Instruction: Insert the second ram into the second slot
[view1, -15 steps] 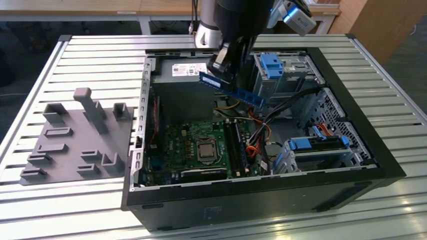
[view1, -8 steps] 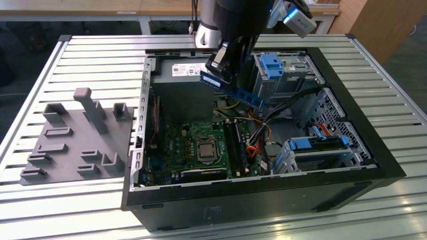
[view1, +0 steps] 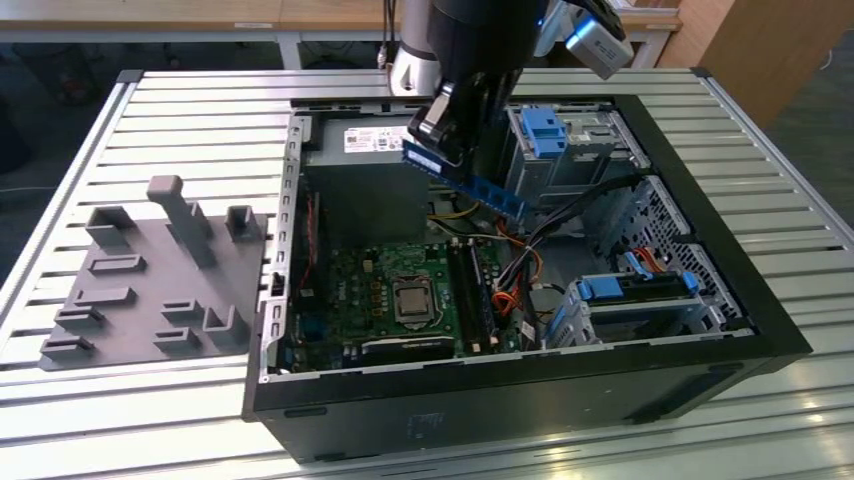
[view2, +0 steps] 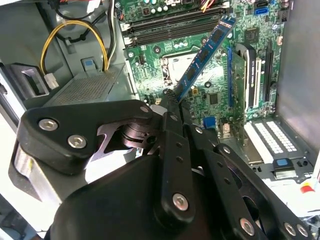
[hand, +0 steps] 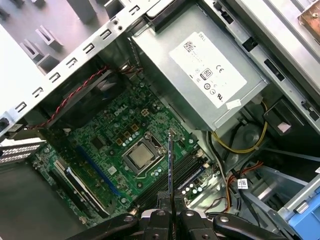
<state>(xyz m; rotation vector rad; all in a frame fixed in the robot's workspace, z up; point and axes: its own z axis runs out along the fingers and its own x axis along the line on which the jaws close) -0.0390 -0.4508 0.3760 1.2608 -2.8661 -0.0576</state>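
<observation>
Second wrist view: claw (view2: 174, 105) pinches the second ram (view2: 205, 52).

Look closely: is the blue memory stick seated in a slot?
No, the tool holds the stick tilted, clear of the board.

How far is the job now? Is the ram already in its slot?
Picked up: the gripper is shut on the ram, held tilted above the motherboard. Not yet done: the ram is clear of the slots, so insertion remains.
</observation>
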